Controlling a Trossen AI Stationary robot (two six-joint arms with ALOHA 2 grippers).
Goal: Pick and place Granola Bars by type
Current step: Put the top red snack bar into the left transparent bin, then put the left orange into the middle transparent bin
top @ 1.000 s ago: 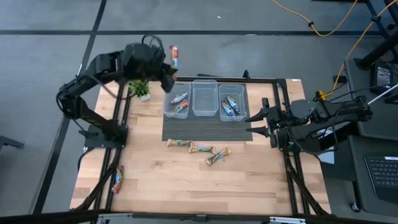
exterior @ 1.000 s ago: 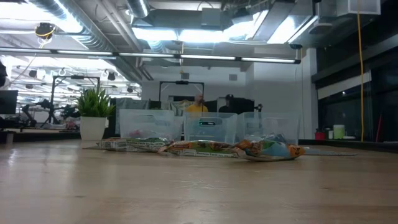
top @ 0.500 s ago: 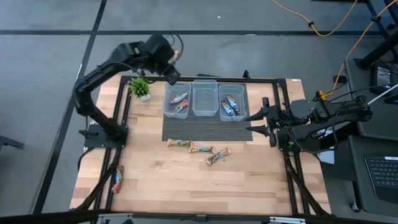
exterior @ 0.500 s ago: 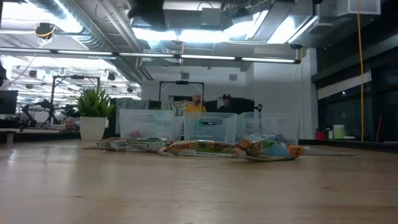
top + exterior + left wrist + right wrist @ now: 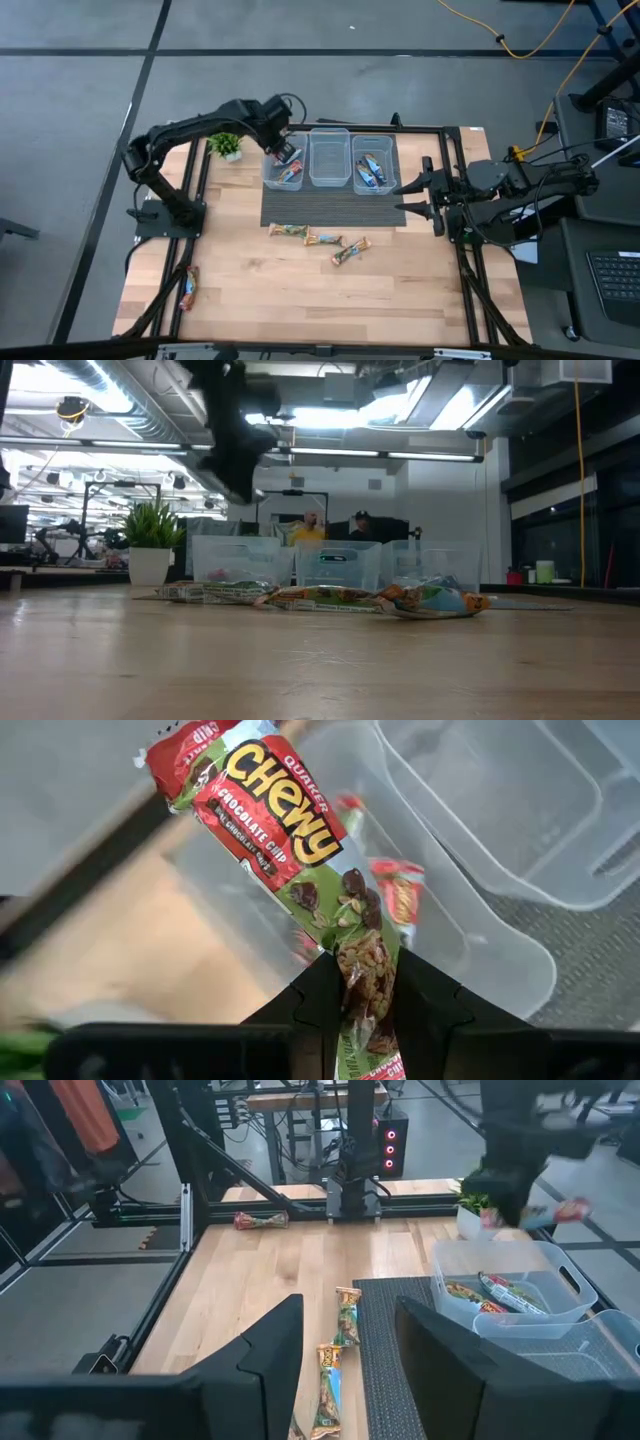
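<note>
Inside, the left bin (image 5: 284, 166) holds red bars (image 5: 291, 173), the middle bin (image 5: 329, 158) none.

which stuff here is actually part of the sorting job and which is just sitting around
Job:
- red bar held in left gripper
- three bars on the table
- bar at the table's left edge
- three clear bins

Lying about:
- potted plant
- dark mat

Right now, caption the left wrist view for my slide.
Left pincer shut on a red Chewy chocolate chip granola bar, held above the clear bin already containing red bars.
</note>
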